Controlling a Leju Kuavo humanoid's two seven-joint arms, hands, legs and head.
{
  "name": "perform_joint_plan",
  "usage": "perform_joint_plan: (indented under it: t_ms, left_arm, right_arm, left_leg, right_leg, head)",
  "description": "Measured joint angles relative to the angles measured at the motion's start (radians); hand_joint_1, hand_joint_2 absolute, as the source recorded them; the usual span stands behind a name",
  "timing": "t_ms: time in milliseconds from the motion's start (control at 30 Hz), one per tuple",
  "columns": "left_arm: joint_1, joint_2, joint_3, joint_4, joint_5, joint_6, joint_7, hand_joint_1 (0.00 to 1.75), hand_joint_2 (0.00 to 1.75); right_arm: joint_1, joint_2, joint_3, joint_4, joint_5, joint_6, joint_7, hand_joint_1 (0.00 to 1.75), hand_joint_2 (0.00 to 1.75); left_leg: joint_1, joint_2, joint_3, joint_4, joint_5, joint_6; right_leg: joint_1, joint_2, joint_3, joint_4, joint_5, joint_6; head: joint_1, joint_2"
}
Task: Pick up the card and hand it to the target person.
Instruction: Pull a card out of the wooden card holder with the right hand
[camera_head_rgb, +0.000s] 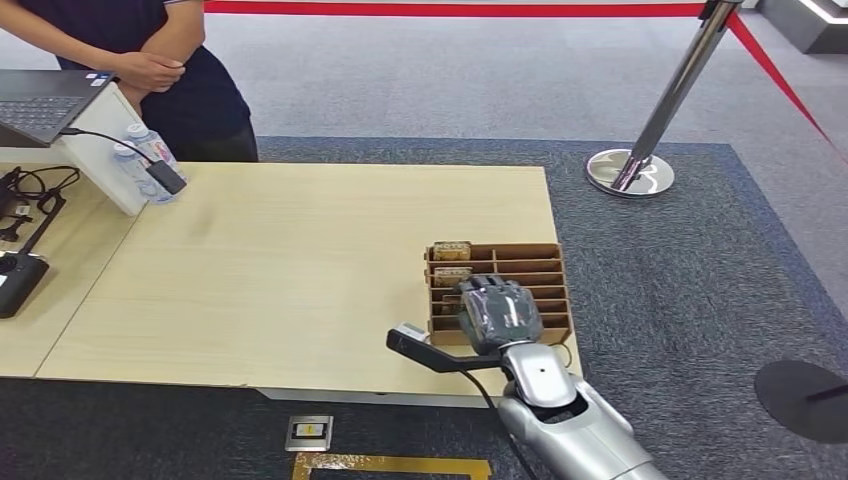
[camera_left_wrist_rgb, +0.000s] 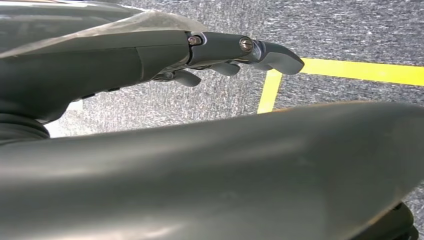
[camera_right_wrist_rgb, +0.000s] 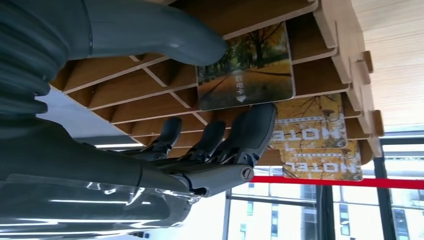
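A wooden card rack (camera_head_rgb: 515, 270) stands at the table's near right corner with two cards (camera_head_rgb: 452, 260) upright in its far left slots. My right hand (camera_head_rgb: 498, 312) lies over the rack's near side. In the right wrist view an autumn-tree card (camera_right_wrist_rgb: 245, 67) sits between the thumb (camera_right_wrist_rgb: 165, 40) and a fingertip (camera_right_wrist_rgb: 257, 122) of my right hand (camera_right_wrist_rgb: 210, 145), pinched at the rack (camera_right_wrist_rgb: 150, 107). Two "HOTEL" cards (camera_right_wrist_rgb: 312, 130) stand in the slots beyond. My left hand (camera_left_wrist_rgb: 235, 50) hangs over the carpet, fingers loose and holding nothing. The person (camera_head_rgb: 150, 60) stands at the table's far left corner.
A laptop (camera_head_rgb: 40, 100) on a white stand, water bottles (camera_head_rgb: 150, 160) and black cables (camera_head_rgb: 25, 200) occupy the table's left end. A chrome stanchion (camera_head_rgb: 640, 150) with red rope stands beyond the right side. Yellow floor tape (camera_head_rgb: 390, 465) lies below the near edge.
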Motion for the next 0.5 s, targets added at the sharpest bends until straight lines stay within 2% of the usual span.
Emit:
perform_joint_plan:
  t_ms: [233, 300, 367, 433, 500]
  left_arm:
    - [0.0, 0.0, 0.0, 0.0, 0.001, 0.0, -0.001, 0.0, 0.0]
    - [0.0, 0.0, 0.0, 0.0, 0.002, 0.0, -0.002, 0.0, 0.0]
    - [0.0, 0.0, 0.0, 0.0, 0.003, 0.0, -0.004, 0.0, 0.0]
    - [0.0, 0.0, 0.0, 0.0, 0.003, 0.0, -0.006, 0.0, 0.0]
    - [0.0, 0.0, 0.0, 0.0, 0.003, 0.0, -0.006, 0.0, 0.0]
  right_arm:
    - [-0.001, 0.0, -0.012, 0.0, 0.002, 0.0, -0.002, 1.01, 1.75]
    - [-0.002, 0.0, -0.014, -0.001, 0.002, -0.001, -0.003, 1.22, 1.75]
    - [-0.003, 0.0, -0.014, -0.001, 0.002, -0.002, -0.005, 1.51, 1.75]
    - [-0.004, 0.0, -0.014, -0.001, 0.002, -0.003, -0.007, 1.65, 1.75]
    - [-0.004, 0.0, -0.014, -0.001, 0.002, -0.003, -0.007, 1.71, 1.75]
  left_leg:
    - [0.0, 0.0, 0.0, 0.0, 0.0, 0.0]
    - [0.0, 0.0, 0.0, 0.0, 0.0, 0.0]
    - [0.0, 0.0, 0.0, 0.0, 0.0, 0.0]
    - [0.0, 0.0, 0.0, 0.0, 0.0, 0.0]
    - [0.0, 0.0, 0.0, 0.0, 0.0, 0.0]
  right_leg:
    - [0.0, 0.0, 0.0, 0.0, 0.0, 0.0]
    - [0.0, 0.0, 0.0, 0.0, 0.0, 0.0]
    - [0.0, 0.0, 0.0, 0.0, 0.0, 0.0]
    - [0.0, 0.0, 0.0, 0.0, 0.0, 0.0]
    - [0.0, 0.0, 0.0, 0.0, 0.0, 0.0]
  head:
    - [0.0, 0.0]
    - [0.0, 0.0]
    - [0.0, 0.0]
    - [0.0, 0.0]
    - [0.0, 0.0]
